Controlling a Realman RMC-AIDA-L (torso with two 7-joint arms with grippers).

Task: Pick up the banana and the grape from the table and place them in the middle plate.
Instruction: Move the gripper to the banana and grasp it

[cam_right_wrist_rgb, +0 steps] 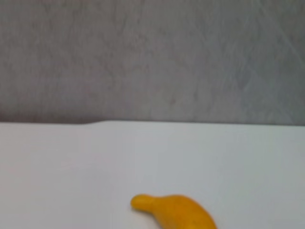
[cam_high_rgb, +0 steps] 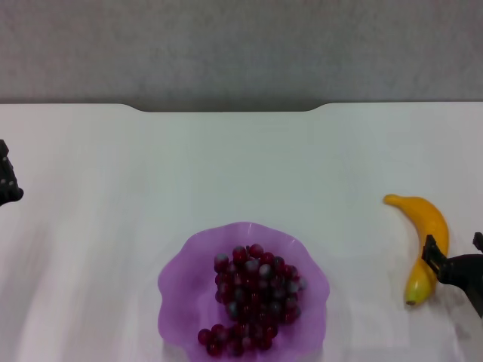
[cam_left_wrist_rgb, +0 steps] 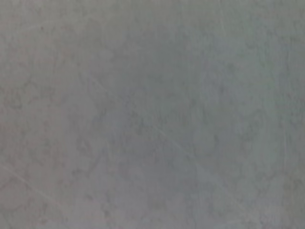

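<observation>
The banana (cam_high_rgb: 426,237) lies on the white table (cam_high_rgb: 241,166) at the right, curved, its dark tip towards me. In the right wrist view one end of the banana (cam_right_wrist_rgb: 174,212) shows close by. My right gripper (cam_high_rgb: 453,247) hangs open at the banana's near half, one finger (cam_high_rgb: 430,250) over the fruit and the other to its right. The grape (cam_high_rgb: 253,298) bunch rests inside the purple middle plate (cam_high_rgb: 181,290) at the front centre. My left gripper (cam_high_rgb: 6,185) sits at the far left edge, away from everything.
The table's far edge has a notch (cam_high_rgb: 226,109), with a grey wall (cam_high_rgb: 241,45) behind it. The left wrist view shows only a grey surface (cam_left_wrist_rgb: 152,114).
</observation>
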